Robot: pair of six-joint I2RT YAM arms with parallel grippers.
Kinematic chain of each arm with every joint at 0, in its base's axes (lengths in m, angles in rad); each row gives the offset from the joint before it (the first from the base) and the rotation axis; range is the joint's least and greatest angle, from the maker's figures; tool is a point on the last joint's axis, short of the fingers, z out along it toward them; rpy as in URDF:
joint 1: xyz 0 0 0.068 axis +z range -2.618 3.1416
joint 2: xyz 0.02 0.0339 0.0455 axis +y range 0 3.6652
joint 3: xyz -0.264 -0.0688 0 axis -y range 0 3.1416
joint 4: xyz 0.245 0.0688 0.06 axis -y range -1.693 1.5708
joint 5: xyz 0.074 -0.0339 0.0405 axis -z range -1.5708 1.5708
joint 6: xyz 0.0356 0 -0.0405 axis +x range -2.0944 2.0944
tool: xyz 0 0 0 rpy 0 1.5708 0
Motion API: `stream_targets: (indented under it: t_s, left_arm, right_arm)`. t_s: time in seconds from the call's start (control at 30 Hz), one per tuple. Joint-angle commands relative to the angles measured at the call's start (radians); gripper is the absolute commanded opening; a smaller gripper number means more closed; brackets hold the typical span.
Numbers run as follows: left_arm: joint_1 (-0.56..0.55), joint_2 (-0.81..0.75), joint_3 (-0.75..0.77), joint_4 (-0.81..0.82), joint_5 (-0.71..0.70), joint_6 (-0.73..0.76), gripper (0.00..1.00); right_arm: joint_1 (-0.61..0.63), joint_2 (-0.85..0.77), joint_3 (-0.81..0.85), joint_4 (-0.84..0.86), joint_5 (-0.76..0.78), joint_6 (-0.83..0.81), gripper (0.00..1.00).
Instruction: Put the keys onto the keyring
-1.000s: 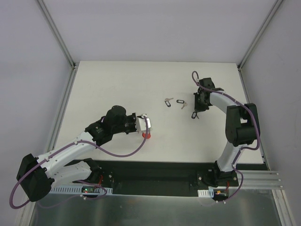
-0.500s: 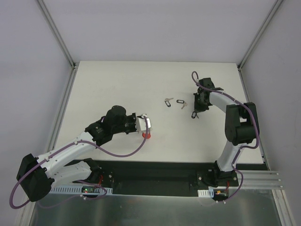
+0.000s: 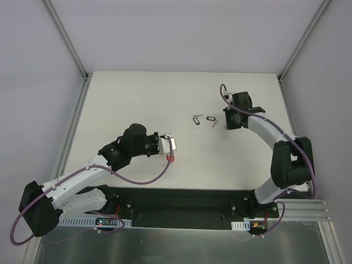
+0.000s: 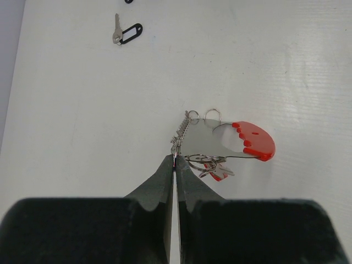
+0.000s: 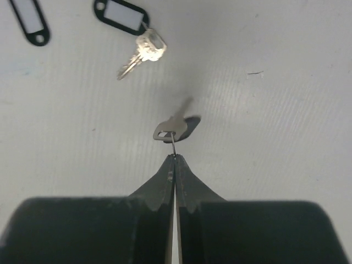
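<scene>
My left gripper is shut on the grey beaded side of the keyring. Its red arc points right, well above the table, and shows as a red spot from above. A red-tagged key hangs on the keyring. My right gripper is shut on the thin wire loop of a silver key, which dangles above its shadow. Two more black-tagged keys lie mid-table; one of them lies ahead of the right gripper.
A black tag lies at the upper left of the right wrist view. One tagged key shows far ahead of the left gripper. Metal frame posts bound the white table at the back corners.
The right gripper closed fully and rose toward the far side, taking the key that lay near it off the table. The left arm holds almost still.
</scene>
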Motion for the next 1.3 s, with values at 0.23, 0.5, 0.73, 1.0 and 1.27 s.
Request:
stream_targets:
  t_s: [0.23, 0.5, 0.73, 1.0, 1.27]
  left_arm:
    - [-0.011, -0.078, -0.004, 0.03, 0.088, -0.003, 0.0]
    - [-0.011, -0.118, 0.011, 0.03, 0.189, -0.044, 0.0]
    - [-0.011, -0.143, 0.027, 0.03, 0.324, -0.075, 0.0]
    - [-0.011, -0.145, 0.022, 0.03, 0.433, -0.078, 0.0]
    - [-0.011, -0.1, 0.027, 0.03, 0.499, -0.075, 0.0]
  right_arm:
    - [0.197, -0.344, -0.109, 0.056, -0.09, -0.253, 0.01]
    - [0.351, -0.556, -0.172, 0.064, -0.213, -0.388, 0.04]
    - [0.502, -0.636, -0.178, 0.038, -0.294, -0.412, 0.05]
    - [0.63, -0.634, -0.169, 0.018, -0.333, -0.424, 0.01]
    - [0.711, -0.562, -0.143, 0.033, -0.334, -0.417, 0.01]
